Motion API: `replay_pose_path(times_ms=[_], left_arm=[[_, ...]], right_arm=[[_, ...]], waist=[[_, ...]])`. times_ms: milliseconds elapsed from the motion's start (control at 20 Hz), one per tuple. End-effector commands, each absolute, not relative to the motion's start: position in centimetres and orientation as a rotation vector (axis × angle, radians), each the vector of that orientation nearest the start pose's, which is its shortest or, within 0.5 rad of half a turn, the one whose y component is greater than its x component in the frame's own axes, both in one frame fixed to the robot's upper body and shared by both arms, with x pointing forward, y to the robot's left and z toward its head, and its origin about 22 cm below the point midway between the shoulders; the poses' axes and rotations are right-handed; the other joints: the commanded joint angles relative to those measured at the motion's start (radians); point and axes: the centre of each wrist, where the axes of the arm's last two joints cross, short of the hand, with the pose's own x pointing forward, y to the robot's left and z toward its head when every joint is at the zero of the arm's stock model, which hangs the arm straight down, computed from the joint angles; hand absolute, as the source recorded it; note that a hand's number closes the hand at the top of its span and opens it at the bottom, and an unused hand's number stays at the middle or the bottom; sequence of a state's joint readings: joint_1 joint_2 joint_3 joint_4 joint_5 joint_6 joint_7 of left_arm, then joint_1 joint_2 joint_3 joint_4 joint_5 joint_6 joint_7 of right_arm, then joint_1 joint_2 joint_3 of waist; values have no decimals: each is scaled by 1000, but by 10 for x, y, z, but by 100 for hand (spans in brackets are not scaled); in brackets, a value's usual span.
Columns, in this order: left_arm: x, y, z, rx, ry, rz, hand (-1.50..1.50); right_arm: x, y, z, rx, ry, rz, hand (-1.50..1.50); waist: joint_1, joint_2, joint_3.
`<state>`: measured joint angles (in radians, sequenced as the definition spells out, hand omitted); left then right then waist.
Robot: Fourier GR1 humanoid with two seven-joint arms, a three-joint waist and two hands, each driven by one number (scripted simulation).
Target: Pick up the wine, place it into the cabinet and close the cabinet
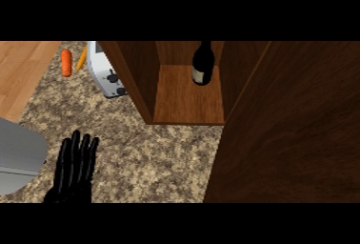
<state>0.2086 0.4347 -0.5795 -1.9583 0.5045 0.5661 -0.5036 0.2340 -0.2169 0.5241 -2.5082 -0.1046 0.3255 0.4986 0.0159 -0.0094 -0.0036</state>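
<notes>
**Door swing is the remaining risk**

The wine (203, 64) stands upright at the back of the cabinet (188, 102). The open door (295, 128) probably hides the right hand. The left hand (74, 167) rests low, fingers straight. A hasty swing could jolt the shelf and topple the bottle.

Wine in the open cabinet

The wine (202, 64), a dark bottle with a pale label, stands upright on the shelf at the back of the brown wooden cabinet (186, 102). The door (295, 128) stands open at the right, reaching the view's lower edge.
</notes>
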Motion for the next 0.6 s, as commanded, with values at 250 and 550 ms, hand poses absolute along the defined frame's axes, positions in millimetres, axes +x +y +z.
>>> replay_pose_path(times_ms=[250,550], left_arm=[[144,245,60,-123,-1946,218,-150],[131,265,57,-127,-1920,215,-150]], right_arm=[[96,-128,184,799,-1620,788,150],[102,-90,185,811,-1617,771,150]], waist=[[23,2,-3],[29,2,-3]])
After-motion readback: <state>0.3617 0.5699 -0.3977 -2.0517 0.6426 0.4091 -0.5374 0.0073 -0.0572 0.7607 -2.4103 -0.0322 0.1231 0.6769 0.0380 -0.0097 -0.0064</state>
